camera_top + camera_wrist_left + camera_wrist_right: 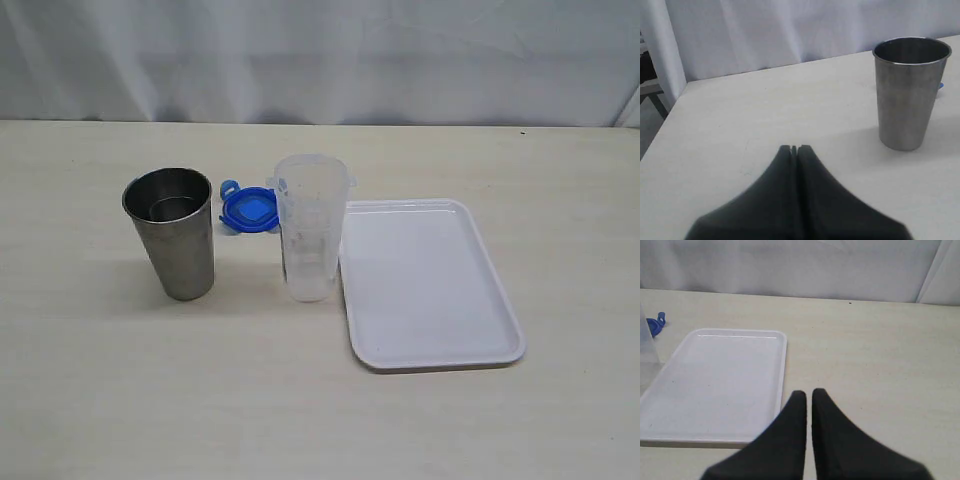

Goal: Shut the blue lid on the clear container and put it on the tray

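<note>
The clear container (309, 228) stands upright and uncovered in the middle of the table, touching the left edge of the white tray (425, 285). The blue lid (249, 209) lies flat on the table just behind and to the left of the container, partly hidden by it. Neither arm shows in the exterior view. My left gripper (794, 148) is shut and empty, hovering over bare table short of the steel cup. My right gripper (809, 393) is shut and empty beside the near corner of the tray (720, 385). A sliver of the lid (656, 324) and the container's wall (647, 347) show at that view's edge.
A steel cup (172, 231) stands upright to the left of the lid, and it fills the side of the left wrist view as the steel cup (908, 91). A pale curtain hangs behind the table's far edge (320, 122).
</note>
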### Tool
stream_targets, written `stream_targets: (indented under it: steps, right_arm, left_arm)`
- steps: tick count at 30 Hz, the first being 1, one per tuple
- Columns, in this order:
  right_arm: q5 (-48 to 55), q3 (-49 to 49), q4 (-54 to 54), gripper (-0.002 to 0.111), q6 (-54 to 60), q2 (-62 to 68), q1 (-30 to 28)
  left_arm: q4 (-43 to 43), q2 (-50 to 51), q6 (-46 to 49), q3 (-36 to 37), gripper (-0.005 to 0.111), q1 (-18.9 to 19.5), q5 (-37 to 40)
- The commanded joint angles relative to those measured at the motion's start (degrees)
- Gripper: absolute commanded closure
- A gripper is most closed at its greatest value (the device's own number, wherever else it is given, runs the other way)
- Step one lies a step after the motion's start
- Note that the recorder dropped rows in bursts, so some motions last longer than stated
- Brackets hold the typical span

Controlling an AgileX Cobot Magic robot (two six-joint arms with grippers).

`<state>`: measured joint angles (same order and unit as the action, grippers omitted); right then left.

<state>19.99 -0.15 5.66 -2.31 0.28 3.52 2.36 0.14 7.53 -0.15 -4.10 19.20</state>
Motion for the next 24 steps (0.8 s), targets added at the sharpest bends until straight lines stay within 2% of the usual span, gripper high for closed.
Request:
stream_targets:
  steps: [1,12,13,14,18,19,21,24]
  right_arm:
    - [-0.2,0.2,-0.4,0.104,-0.1,-0.3,0.0]
    - [-0.2,0.2,-0.4,0.104,-0.1,-0.3,0.0]
    - [-0.2,0.2,-0.4,0.104,-0.1,-0.3,0.0]
    - [-0.2,0.2,-0.4,0.104,-0.1,-0.3,0.0]
    - [-0.2,0.2,-0.4,0.104,-0.1,-0.3,0.0]
    - [-0.2,0.2,-0.4,0.104,-0.1,-0.3,0.0]
    - [-0.2,0.2,-0.4,0.104,-0.1,-0.3,0.0]
    - [-0.2,0.2,-0.4,0.104,-0.1,-0.3,0.0]
  left_arm:
    - [0.2,-0.1,0.1,0.2,0.107,0.0,-0.7]
    - [0.0,-0.1,0.1,0.2,0.107,0.0,-13.3]
    - [0.2,-0.1,0.2,0.2,0.107,0.0,-15.7]
    - [0.0,-0.1,-0.1,0.2,0.107,0.0,-21.4]
    - [0.0,-0.1,-0.5,0.2,0.107,0.0,-36.6]
    - [0.0,-0.1,-1.7,0.2,0.107,0.0,-38.5]
    - [0.0,-0.1,-13.0,0.2,0.107,0.0,-42.7]
    - [0.0,-0.1,-17.0,0.2,0.107,0.0,-46.2]
